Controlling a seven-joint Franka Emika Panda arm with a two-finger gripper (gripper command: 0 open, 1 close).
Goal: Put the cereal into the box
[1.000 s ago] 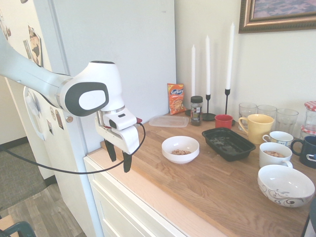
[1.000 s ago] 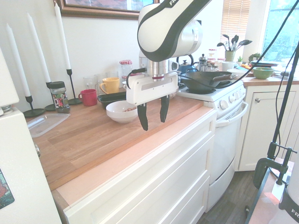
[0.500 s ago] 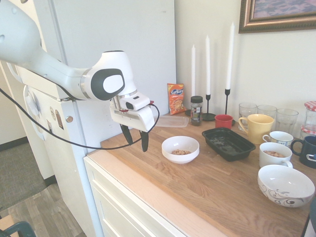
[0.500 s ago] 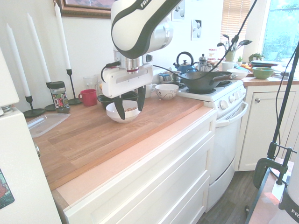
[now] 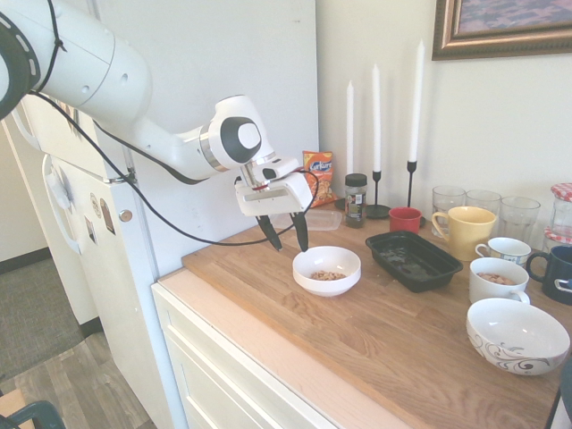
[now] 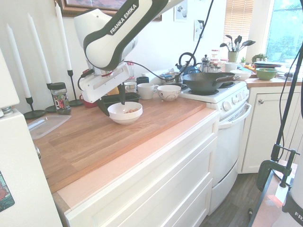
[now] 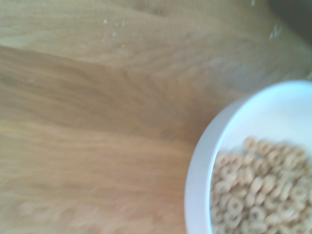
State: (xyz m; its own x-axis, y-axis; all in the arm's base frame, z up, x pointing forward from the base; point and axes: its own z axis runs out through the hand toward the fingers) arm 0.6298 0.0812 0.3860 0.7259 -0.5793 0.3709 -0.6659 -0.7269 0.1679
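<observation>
The cereal (image 5: 327, 275) is a small heap of tan rings lying in a white bowl (image 5: 327, 269) on the wooden counter; it also shows as cereal (image 6: 130, 111) in the bowl (image 6: 125, 113) and, close up and blurred, as cereal (image 7: 258, 190). The box (image 5: 413, 259) is a shallow black tray just right of the bowl, seen behind it as the box (image 6: 113, 98) in the second exterior view. My gripper (image 5: 286, 239) hangs open just above the counter at the bowl's left rim, holding nothing; the gripper (image 6: 112, 105) partly hides behind the bowl there.
A clear flat container (image 5: 308, 219), an orange snack bag (image 5: 317, 179), a spice jar (image 5: 356, 199) and candlesticks (image 5: 376, 192) stand behind. Red cup (image 5: 405, 219), yellow mug (image 5: 465, 231), glasses, white mugs (image 5: 497, 280) and a patterned bowl (image 5: 516, 335) crowd the right. A stove (image 6: 213, 90) adjoins.
The gripper has travelled from beyond the counter's front edge across the wood to the white bowl's rim, staying open.
</observation>
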